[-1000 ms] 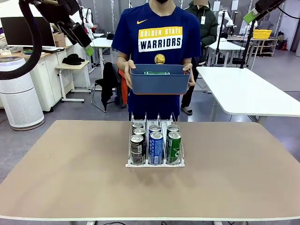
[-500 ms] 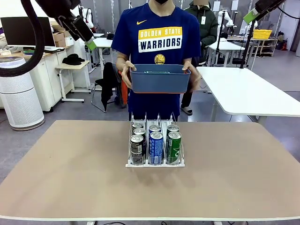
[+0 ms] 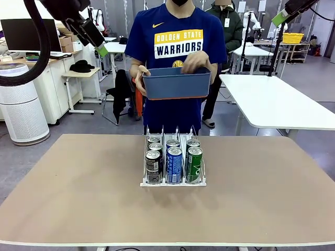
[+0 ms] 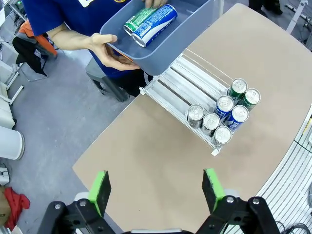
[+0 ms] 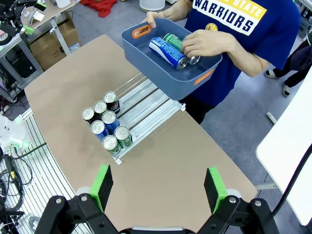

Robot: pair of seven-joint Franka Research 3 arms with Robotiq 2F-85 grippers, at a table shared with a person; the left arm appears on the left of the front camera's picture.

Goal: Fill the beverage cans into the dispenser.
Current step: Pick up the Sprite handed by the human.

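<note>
Front view: tan table (image 3: 78, 193) in grey-floored room, white tables beyond. Dispenser (image 3: 172, 183) at table centre, cans (image 3: 174, 164) packed at its near end. Person at far edge holds blue-grey bin (image 3: 175, 86), one hand (image 3: 196, 61) reaching in. Left gripper (image 3: 97, 44) high at far left, right gripper (image 3: 282, 15) high at far right.
Left wrist view: fingers (image 4: 100, 192) spread wide, empty; dispenser well below and beyond.
Right wrist view: fingers (image 5: 214, 187) spread wide, holding nothing; seven cans in three lanes, well apart from pads; more cans lying in bin.
</note>
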